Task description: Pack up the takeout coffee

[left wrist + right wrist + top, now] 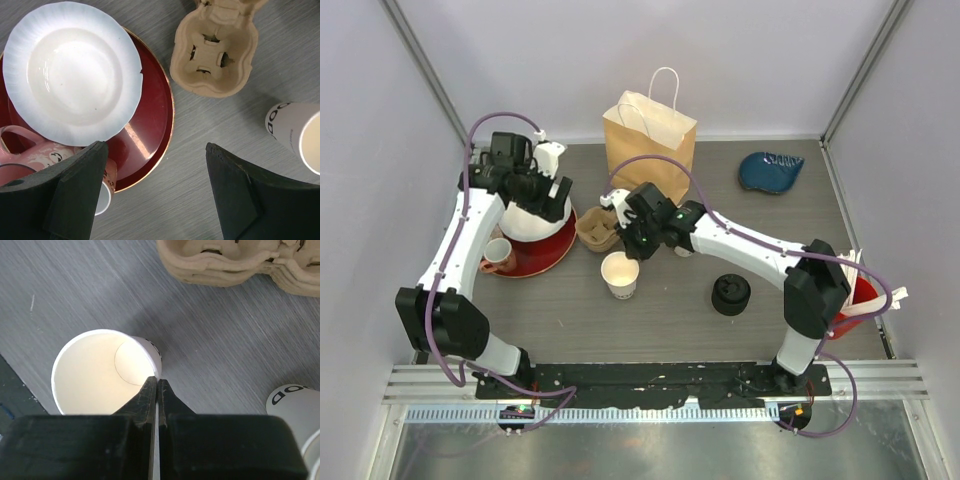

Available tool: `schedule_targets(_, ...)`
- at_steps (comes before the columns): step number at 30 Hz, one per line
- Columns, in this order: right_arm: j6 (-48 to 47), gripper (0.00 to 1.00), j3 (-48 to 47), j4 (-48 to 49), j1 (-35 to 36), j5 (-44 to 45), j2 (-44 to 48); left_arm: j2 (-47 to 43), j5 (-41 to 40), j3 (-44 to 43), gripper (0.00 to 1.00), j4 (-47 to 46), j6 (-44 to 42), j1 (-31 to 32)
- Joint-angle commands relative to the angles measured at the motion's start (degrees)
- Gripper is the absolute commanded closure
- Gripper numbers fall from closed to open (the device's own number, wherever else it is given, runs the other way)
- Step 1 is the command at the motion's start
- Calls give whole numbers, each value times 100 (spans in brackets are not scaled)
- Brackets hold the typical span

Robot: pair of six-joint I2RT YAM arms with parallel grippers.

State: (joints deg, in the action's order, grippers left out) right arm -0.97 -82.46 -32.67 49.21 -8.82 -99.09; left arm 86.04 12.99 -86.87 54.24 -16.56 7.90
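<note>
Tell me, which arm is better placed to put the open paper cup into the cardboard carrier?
Right. The right tool pinches the rim of the paper cup, close to the cardboard carrier. The left tool hangs open at the edge of the red plate, holding nothing.

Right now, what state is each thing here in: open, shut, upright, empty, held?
Paper cup: upright, lidless, empty, rim pinched by the right fingers.
Left fingers: open, holding nothing.
Paper bag: upright, handles up.
Cup carrier: flat, visible slots empty.
Lid stack: stacked, on no cup.
Second cup: mostly hidden, lid unclear.
White bowl: empty, on the red plate.
Pink mug: at the red plate's edge.
</note>
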Motion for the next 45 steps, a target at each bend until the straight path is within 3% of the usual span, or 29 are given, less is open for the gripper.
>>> schedule_targets(1, 80, 99, -183, 463, 27, 284, -84, -193, 19, 153, 16, -194, -40, -25)
schedule_targets(4, 202, 96, -166, 480, 53, 372, -163, -210, 19, 206, 16, -229, -76, -26)
schedule_targets(8, 168, 52, -218, 419, 54, 346, -102, -202, 80, 197, 16, -230, -120, -25)
schedule_targets(11, 159, 39, -367, 252, 54, 600, 65, -175, 115, 188, 16, -212, -137, -26)
schedule_targets(15, 115, 32, -683, -134, 36, 1504, 574, -184, 159, 214, 16, -168, -181, -34)
schedule_targets(16, 124, 32, -675, -187, -60, 2098, 766, -193, 160, 232, 16, -177, -181, -26)
schedule_targets(19, 281, 38, -614, -529, -489, 2552, 909, -219, 212, 328, 16, -203, -172, -26)
schedule_targets(23, 431, 43, -561, -1118, -912, 2148, 733, -219, 309, 338, 16, -133, -146, -25)
schedule_targets(28, 387, 44, -456, -1163, -940, 2033, 610, -228, 467, 311, 16, -89, -67, -17)
schedule_targets(33, 229, 58, -534, -1093, -1045, 1867, 443, -211, 441, 346, 16, -71, -84, -25)
schedule_targets(41, 150, 60, -526, -1093, -1063, 1682, 206, -202, 344, 381, 16, -89, -137, -26)
schedule_targets(45, 141, 71, -561, -1102, -1080, 1664, 127, -193, 362, 355, 16, -54, -163, -25)
